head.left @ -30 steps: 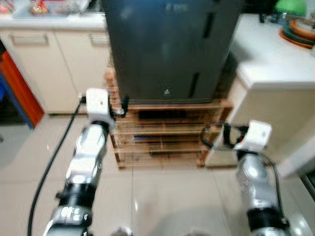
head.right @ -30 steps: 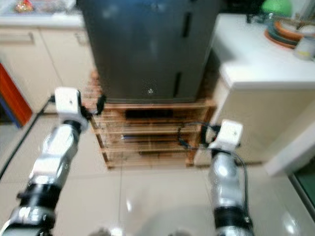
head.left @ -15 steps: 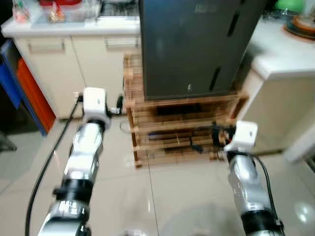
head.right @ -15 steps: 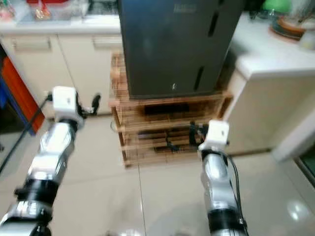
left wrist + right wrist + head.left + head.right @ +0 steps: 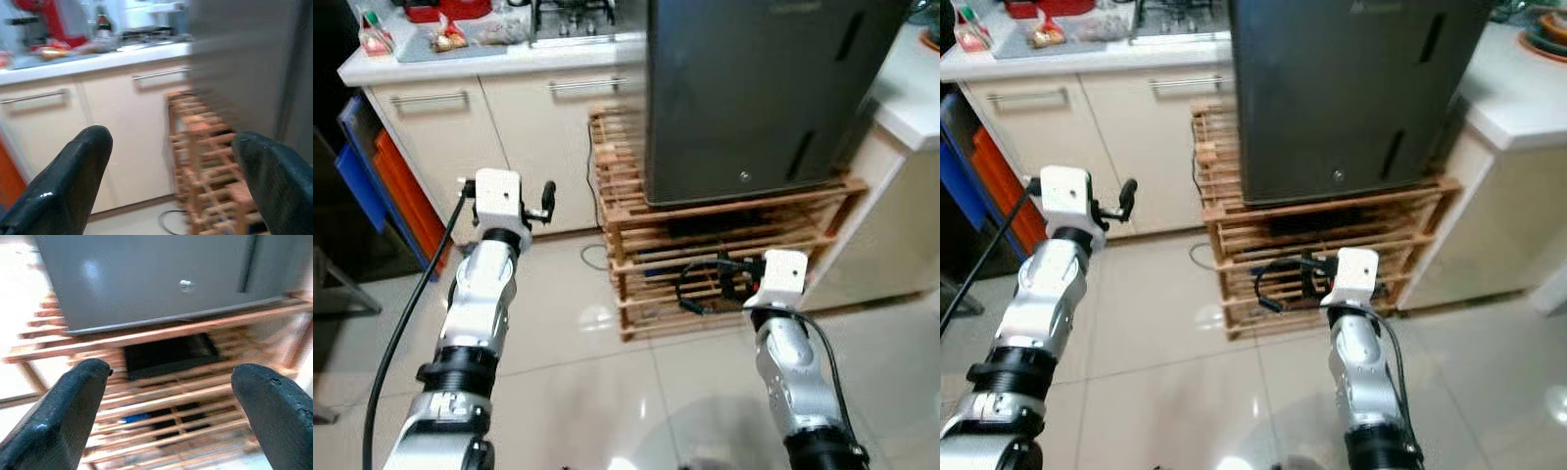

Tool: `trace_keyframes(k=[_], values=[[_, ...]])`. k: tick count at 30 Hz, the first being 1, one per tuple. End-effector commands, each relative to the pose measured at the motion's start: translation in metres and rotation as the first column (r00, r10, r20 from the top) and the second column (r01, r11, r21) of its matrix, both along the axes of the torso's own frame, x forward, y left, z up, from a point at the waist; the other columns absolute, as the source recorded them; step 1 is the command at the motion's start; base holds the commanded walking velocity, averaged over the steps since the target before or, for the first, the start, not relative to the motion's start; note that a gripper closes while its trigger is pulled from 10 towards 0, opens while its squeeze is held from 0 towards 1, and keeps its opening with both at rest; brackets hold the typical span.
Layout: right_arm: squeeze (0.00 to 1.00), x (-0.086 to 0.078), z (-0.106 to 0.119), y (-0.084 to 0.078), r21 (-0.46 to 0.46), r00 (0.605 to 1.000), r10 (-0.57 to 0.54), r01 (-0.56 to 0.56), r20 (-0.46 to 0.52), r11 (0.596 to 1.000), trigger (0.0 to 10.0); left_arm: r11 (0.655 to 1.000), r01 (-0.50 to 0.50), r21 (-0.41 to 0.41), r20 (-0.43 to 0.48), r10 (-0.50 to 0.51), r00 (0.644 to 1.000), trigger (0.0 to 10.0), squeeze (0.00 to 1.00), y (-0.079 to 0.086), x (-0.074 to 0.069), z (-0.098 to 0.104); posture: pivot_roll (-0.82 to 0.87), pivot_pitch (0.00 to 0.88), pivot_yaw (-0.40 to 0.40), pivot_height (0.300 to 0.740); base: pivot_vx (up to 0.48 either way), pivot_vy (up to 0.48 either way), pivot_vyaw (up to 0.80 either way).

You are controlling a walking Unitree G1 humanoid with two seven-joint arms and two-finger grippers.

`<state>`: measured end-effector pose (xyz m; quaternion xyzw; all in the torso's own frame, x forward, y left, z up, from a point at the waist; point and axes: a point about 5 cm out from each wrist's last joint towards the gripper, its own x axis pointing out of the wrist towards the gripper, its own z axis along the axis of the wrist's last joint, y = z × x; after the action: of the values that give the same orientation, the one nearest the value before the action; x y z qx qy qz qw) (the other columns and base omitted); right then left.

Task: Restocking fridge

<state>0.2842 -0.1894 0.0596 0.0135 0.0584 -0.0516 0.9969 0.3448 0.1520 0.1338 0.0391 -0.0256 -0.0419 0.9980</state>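
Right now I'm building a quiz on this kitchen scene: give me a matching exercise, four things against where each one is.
Things:
1. fridge
2. wooden rack
3. stove burners
4. orange panel

Places:
A. on the counter above the cabinets
B. on top of the slatted stand
C. leaning at the cabinet's end, on the robot's left
D. on the floor, under the dark appliance

Pairs: 1-B, 2-D, 3-A, 4-C

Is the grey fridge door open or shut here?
Shut: the fridge door face sits flush, with no gap or interior showing, atop the wooden rack.
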Motion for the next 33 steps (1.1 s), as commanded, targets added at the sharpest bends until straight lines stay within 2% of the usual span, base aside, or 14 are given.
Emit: trace_keyframes(k=[1,9,16,19,20,22,25,29,33], values=[[0.00,0.004,0.006,0.002,0.017,1.000,-0.010,0.010,0.027,1.000,10.0,1.000,-0.023,0.014,0.013,0.023,1.000,10.0,0.00,0.011,0.002,0.004,-0.09,0.000,0.040,0.740,0.000,0.472,-0.73],[0.00,0.011,0.014,-0.006,0.005,0.999,-0.028,0.028,0.045,1.000,10.0,0.999,-0.035,0.040,0.040,0.034,0.999,10.0,0.00,0.013,0.004,0.009,-0.09,0.000,0.042,0.740,0.000,0.458,-0.80],[0.00,0.019,0.017,-0.002,0.011,0.998,-0.025,0.024,0.055,1.000,10.0,0.998,-0.007,0.057,0.045,0.005,0.999,10.0,0.00,0.003,0.003,0.007,-0.09,0.000,0.038,0.740,0.164,0.406,-0.78],[0.00,0.021,0.019,0.001,0.010,0.998,-0.020,0.020,0.061,1.000,10.0,0.993,0.017,0.118,0.077,-0.026,0.997,10.0,0.00,-0.006,0.003,0.011,-0.09,0.000,0.033,0.740,0.099,0.126,-0.76],[0.00,0.022,0.019,0.002,0.005,0.998,-0.015,0.015,0.065,1.000,10.0,0.995,0.031,0.094,0.100,-0.041,0.994,10.0,0.00,-0.008,0.002,0.015,-0.09,0.000,0.033,0.740,0.000,0.000,-0.76],[0.00,0.024,0.022,0.006,-0.005,0.996,0.002,-0.002,0.085,1.000,10.0,0.998,0.044,0.053,0.133,-0.051,0.990,10.0,0.00,-0.011,0.001,0.023,-0.09,0.000,0.032,0.740,0.000,0.000,0.00],[0.00,0.025,0.023,0.008,-0.005,0.996,0.006,-0.006,0.090,1.000,10.0,0.998,0.042,0.051,0.129,-0.049,0.990,10.0,0.00,-0.012,0.001,0.023,-0.09,0.000,0.032,0.740,0.310,0.000,0.00],[0.00,0.029,0.026,0.022,-0.010,0.993,0.051,-0.050,0.109,0.999,10.0,0.998,0.042,0.040,0.134,-0.047,0.990,10.0,0.00,-0.014,0.004,0.026,-0.09,0.000,0.030,0.740,0.466,0.000,0.00],[0.00,0.028,0.026,0.021,-0.006,0.993,0.042,-0.041,0.111,0.999,10.0,0.998,0.042,0.042,0.140,-0.047,0.989,10.0,0.00,-0.014,0.004,0.027,-0.08,0.000,0.027,0.740,0.468,0.000,0.00]])
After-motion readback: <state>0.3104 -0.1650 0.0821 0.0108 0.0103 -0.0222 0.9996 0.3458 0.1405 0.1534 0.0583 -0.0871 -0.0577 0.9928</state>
